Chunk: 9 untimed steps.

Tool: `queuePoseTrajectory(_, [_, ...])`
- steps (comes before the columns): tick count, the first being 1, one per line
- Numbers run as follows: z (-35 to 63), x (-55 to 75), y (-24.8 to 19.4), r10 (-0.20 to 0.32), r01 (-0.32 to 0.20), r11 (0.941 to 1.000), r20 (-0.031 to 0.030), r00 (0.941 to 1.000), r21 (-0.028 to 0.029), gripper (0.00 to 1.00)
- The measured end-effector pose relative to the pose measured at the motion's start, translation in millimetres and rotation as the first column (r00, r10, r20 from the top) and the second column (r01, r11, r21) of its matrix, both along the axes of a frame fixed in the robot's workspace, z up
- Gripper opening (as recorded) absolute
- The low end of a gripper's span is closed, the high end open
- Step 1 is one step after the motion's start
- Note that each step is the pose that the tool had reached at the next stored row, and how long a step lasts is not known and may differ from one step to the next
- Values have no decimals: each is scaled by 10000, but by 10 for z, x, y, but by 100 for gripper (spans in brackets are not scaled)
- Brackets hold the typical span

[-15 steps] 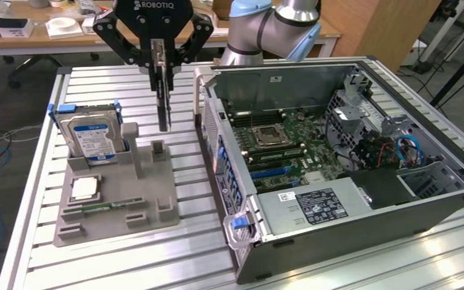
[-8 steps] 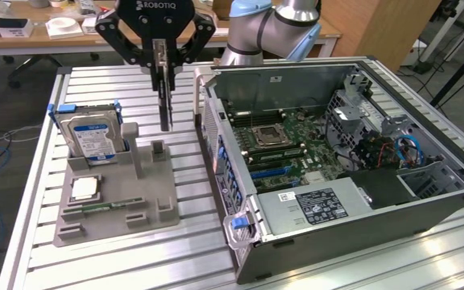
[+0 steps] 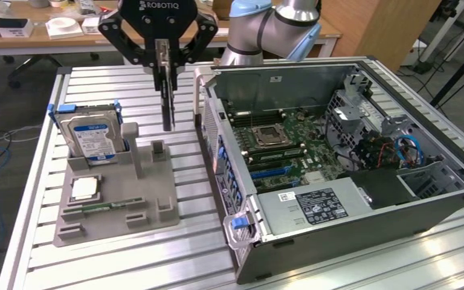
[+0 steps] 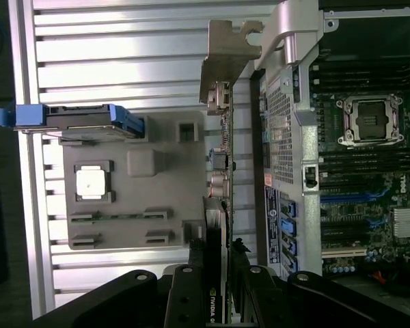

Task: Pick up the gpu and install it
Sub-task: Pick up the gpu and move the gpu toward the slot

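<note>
– Computer case lies open nearest me; pincer is clamped on the gpu, hanging edge-on above the grey holder's edge.
– That case's wall is just beside it. A knock there could twist the gpu askew, I'd say.

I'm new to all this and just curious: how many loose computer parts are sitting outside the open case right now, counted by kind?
hard drive: 1
processor chip: 1
memory stick: 1
gpu, clamped in the gripper above the gray holder: 1
Total: 4
</note>
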<state>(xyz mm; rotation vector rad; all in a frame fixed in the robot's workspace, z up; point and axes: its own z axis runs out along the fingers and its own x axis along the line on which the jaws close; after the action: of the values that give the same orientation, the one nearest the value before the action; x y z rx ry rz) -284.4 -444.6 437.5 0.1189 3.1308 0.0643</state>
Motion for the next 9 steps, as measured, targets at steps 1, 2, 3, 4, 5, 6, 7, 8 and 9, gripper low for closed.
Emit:
queuePoseTrajectory(1, [0, 4, 0, -1, 1, 10000, 0, 10000, 0, 26])
queuePoseTrajectory(2, [0, 7, 0, -1, 1, 10000, 0, 10000, 0, 26])
queuePoseTrajectory(3, [0, 11, 0, -1, 1, 10000, 0, 10000, 1, 26])
queuePoseTrajectory(4, [0, 15, 0, -1, 1, 10000, 0, 10000, 0, 26])
queuePoseTrajectory(5, [0, 18, 0, -1, 1, 10000, 0, 10000, 0, 26])
queuePoseTrajectory(6, [0, 22, 0, -1, 1, 10000, 0, 10000, 0, 26])
queuePoseTrajectory(7, [-1, 25, 0, -1, 1, 10000, 0, 10000, 0, 26])
queuePoseTrajectory(8, [-1, 29, 0, -1, 1, 10000, 0, 10000, 0, 26])
queuePoseTrajectory(9, [-1, 34, 0, 0, 0, 10000, 0, 10000, 0, 26])
